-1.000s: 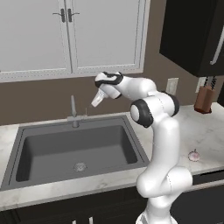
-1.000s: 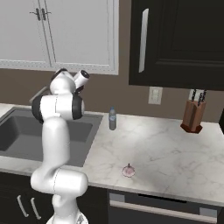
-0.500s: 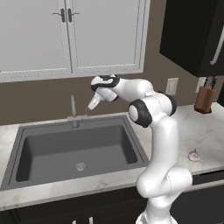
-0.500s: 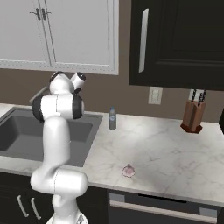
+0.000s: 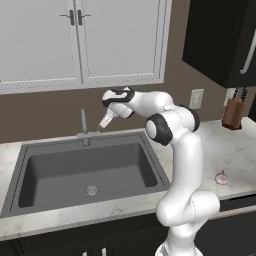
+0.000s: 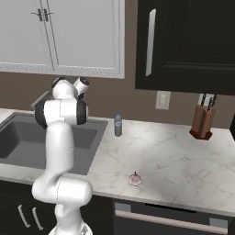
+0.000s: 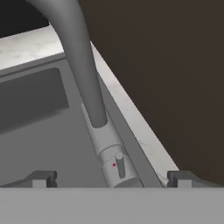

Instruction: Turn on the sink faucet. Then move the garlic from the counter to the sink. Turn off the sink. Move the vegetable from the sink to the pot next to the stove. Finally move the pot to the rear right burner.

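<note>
Leftward and a touch lower than a second ago, the white arm's pincer (image 5: 107,121) now hangs close beside the slim grey metal faucet (image 5: 84,126), jaws spread wide and empty. Seen from the hand, the faucet's small lever (image 7: 120,165) sits between the two dark fingertips (image 7: 40,178), not yet touched. No water runs into the dark grey sink basin (image 5: 150,167), so I judge the first step, turning the faucet on, is in hand. Next the pincer must close in and nudge that lever. Well right of the faucet, the pale pink garlic bulb (image 5: 221,177) waits on the white marble countertop (image 6: 183,151).
</note>
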